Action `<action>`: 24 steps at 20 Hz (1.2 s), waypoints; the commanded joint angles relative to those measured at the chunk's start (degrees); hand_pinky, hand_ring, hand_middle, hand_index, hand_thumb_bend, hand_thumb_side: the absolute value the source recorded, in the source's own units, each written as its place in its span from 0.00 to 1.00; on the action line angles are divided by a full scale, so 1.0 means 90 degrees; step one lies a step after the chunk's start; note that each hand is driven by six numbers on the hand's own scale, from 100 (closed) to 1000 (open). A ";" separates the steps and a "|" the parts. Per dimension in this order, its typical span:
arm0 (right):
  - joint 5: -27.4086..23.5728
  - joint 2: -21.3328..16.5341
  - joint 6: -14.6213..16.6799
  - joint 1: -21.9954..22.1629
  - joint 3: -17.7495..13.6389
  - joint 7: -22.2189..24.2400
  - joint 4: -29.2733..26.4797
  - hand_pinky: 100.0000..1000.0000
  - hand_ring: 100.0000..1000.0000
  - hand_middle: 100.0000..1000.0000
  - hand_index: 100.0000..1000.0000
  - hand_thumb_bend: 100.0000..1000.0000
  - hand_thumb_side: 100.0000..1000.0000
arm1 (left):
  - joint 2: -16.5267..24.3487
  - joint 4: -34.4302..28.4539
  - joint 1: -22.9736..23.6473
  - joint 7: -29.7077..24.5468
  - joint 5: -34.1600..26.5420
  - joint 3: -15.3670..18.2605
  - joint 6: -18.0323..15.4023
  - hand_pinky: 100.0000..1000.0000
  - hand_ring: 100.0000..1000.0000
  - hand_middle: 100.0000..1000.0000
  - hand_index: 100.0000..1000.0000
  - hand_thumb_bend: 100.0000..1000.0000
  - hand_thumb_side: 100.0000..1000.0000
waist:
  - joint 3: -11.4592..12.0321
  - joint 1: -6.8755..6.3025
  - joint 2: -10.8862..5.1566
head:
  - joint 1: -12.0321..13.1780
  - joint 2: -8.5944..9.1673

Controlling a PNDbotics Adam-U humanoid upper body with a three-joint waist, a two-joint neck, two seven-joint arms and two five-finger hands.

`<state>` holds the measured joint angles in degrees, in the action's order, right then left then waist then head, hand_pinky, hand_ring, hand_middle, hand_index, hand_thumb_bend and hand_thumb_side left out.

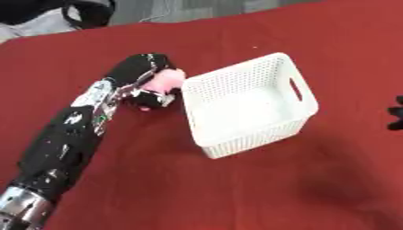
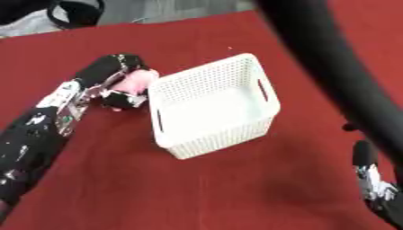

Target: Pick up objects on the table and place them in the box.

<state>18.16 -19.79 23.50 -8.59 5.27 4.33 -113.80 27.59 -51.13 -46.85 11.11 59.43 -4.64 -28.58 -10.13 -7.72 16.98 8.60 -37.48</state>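
The robot's left hand [image 1: 150, 83] curls its fingers round a soft pink object [image 1: 163, 80], held just beside the left rim of the white perforated plastic basket [image 1: 236, 81], mid red-clothed tabletop [image 1: 236, 193]. The right hand [image 2: 376, 188] shows at the lower right edge; its fingers cannot be told.

My left arm [image 1: 67, 139] is a thick black shell flecked with white glints, ending in a silver joint near the lower corner. The left hand [image 1: 145, 78] is black too — bits of silver at the wrist. My right hand [image 2: 376, 186] shows black and silver.
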 commanded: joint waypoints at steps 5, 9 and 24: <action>-0.0034 -0.0106 0.0013 -0.0033 -0.0003 0.0010 -0.0088 0.59 0.74 0.80 0.76 0.00 0.67 | 0.0148 -0.0207 -0.0013 0.0117 -0.0170 0.0004 -0.0013 0.31 0.48 0.60 0.66 0.00 0.55 | 0.0018 0.0057 -0.0122 | 0.0035 0.0042; -0.0033 -0.0108 -0.0005 -0.0007 -0.0001 0.0023 -0.0088 0.59 0.74 0.80 0.76 0.00 0.67 | 0.0316 -0.0691 -0.0081 0.0072 -0.0654 0.0038 0.0057 0.30 0.48 0.61 0.66 0.00 0.57 | 0.0033 0.0043 -0.0139 | 0.0021 0.0023; -0.0033 -0.0139 -0.0065 0.0106 0.0002 0.0058 -0.0088 0.59 0.74 0.80 0.76 0.00 0.67 | 0.0891 -0.1480 -0.0695 -0.0204 -0.0640 0.0208 0.0394 0.37 0.51 0.62 0.67 0.01 0.50 | 0.0106 -0.0023 -0.0290 | -0.0069 0.0047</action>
<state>18.16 -19.96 22.96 -7.55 5.28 4.87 -113.80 33.25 -63.24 -51.68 9.32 53.06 -3.55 -25.04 -9.35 -8.14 15.63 8.52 -37.51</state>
